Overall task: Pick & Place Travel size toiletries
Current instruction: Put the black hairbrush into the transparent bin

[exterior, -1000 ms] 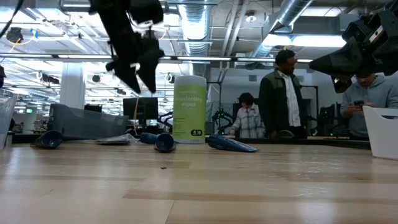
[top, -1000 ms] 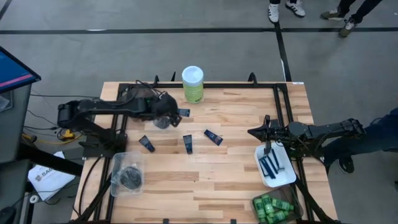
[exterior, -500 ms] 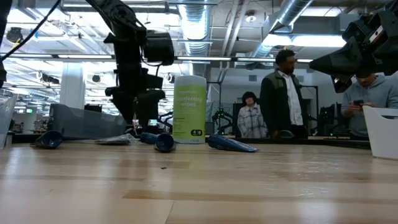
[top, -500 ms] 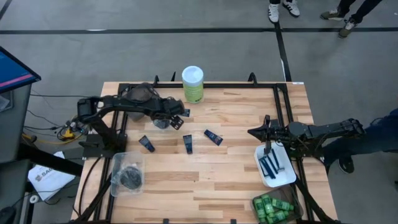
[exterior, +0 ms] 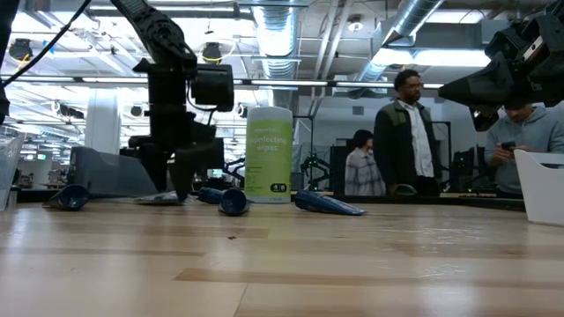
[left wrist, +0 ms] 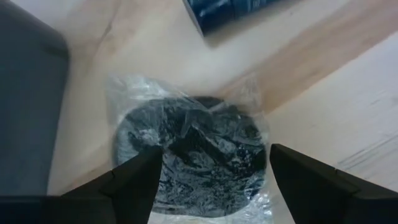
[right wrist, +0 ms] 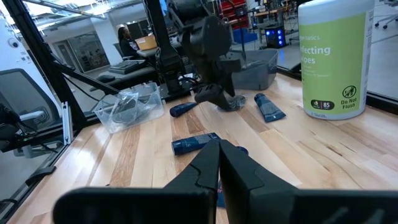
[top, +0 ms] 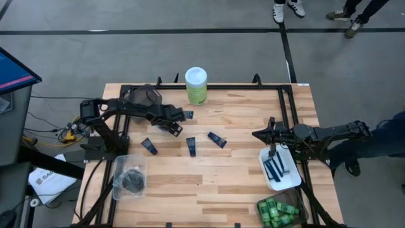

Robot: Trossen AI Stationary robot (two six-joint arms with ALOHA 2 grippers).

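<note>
With my left gripper (left wrist: pixel 208 177) spread wide over the wrapped black disc (left wrist: pixel 189 155), left of centre in the high view, I judge the pick is on: lower, straddle, squeeze; my right gripper (top: pixel 256 134) waits shut at right.

— What's under my left fingers (left wrist: pixel 134 180)?

— A black disc (left wrist: pixel 193 155) in crinkled clear film, glossy and creased. Your fingers look like matt dark plastic.

— And the table (top: pixel 240 183)?

— Pale wood planks, smooth with a soft sheen. The tubes (top: pixel 191 146) look like smooth navy plastic.

— The canister (right wrist: pixel 333 59)?

— Glossy green label, white plastic lid (top: pixel 196 76). The bin (right wrist: pixel 127 107) is clear plastic.
</note>
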